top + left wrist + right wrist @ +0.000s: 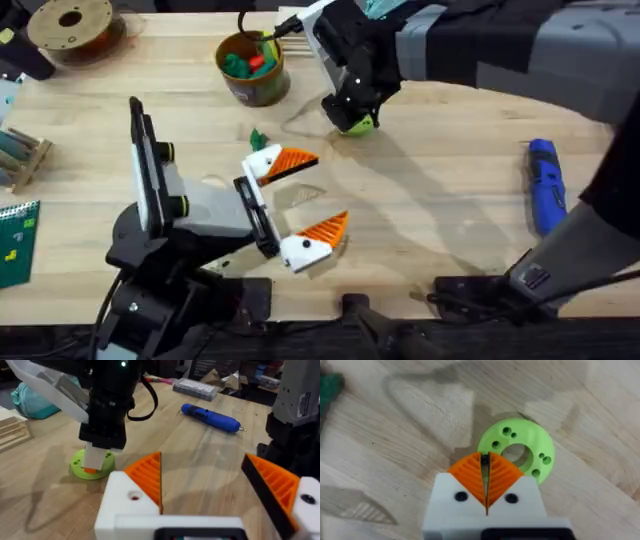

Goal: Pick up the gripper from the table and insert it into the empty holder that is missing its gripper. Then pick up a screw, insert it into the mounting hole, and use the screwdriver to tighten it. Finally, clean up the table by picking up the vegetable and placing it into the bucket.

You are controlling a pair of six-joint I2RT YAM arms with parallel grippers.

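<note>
Two grippers are seen over the wooden table (430, 200): the left gripper (325, 190) is held wide open near the middle of the near edge, and the right gripper (486, 460) is lowered near the far edge with its orange fingers (470, 472) pressed together, tips down beside the hole of a bright green disc (540, 445). A dark speck is glimpsed between those tips; what it is cannot be told. The screwdriver (545, 185) is laid flat near the right edge, well apart from both grippers. It is judged stiff, fairly heavy and apt to roll, so it is best taken across the middle of its round barrel. The vegetable (258, 138) is left on the table between the bucket (255, 90) and the left gripper. It is judged light and thin, easily nudged aside, and is best pinched across its stalk from above. Toy produce is already held in the bucket, by the far edge.
</note>
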